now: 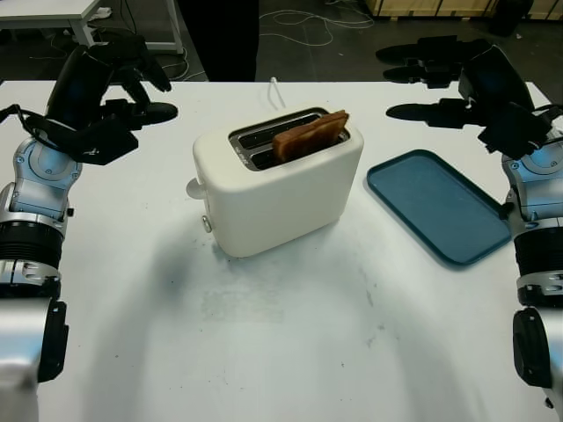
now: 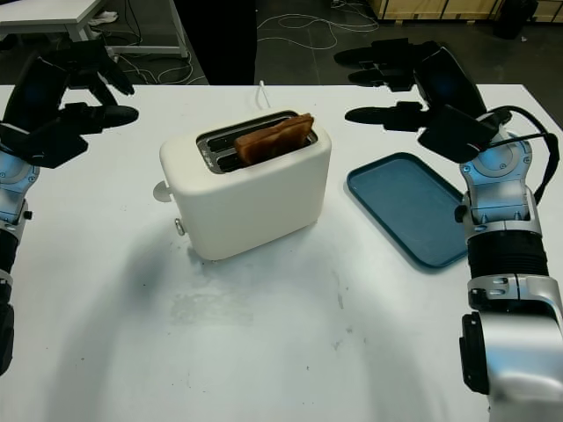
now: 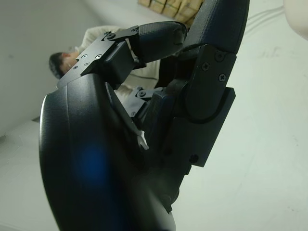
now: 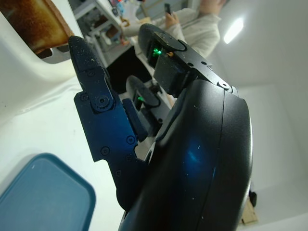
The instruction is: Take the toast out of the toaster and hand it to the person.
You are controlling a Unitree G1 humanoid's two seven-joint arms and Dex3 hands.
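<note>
A white table carried everything, with dark floor and cables beyond its far edge. The toast stood upright in the nearer slot of the cream toaster, poking out above the rim, its long axis running along the slot. The right hand hovered open just beyond it and looked nearer; the left hand hung nearly closed, well apart. A blue tray lay beside the toaster, holding nothing.
</note>
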